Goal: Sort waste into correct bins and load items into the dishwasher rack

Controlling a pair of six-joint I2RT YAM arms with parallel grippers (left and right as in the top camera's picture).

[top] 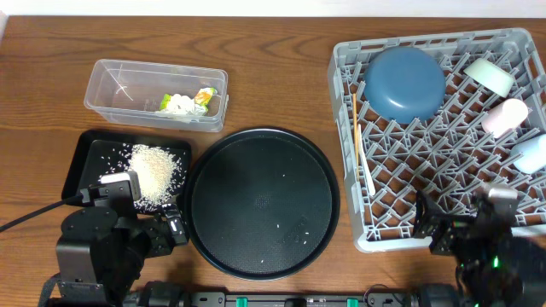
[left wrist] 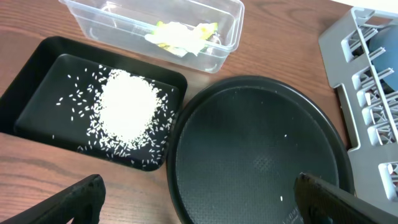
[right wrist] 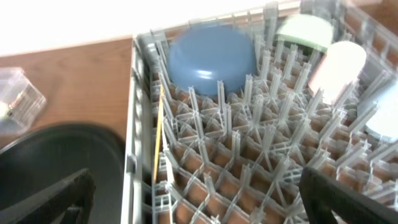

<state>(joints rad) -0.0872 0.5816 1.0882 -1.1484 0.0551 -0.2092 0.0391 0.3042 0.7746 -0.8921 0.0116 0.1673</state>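
Note:
The clear tub [top: 115,85] holds a crumpled white tissue [top: 177,104] and a yellow-green wrapper [top: 205,96]. In front of it, a heap of rice [top: 156,170] lies in the shallow black tray [top: 85,158]. The grey dishwasher rack [top: 341,128] at the right holds a dark blue upside-down bowl [top: 405,83], a pale green bowl [top: 489,75], two small cups [top: 505,115] and chopsticks [top: 358,141] along its left wall. My left gripper [left wrist: 198,186] hangs open and empty over the near edge of the rice tray. My right gripper [right wrist: 198,180] is open and empty above the rack's front part.
A large round black tray [top: 260,200] with a few stray rice grains lies between the rice tray and the rack. Bare wooden table [top: 273,68] shows behind it and between the tub and the rack.

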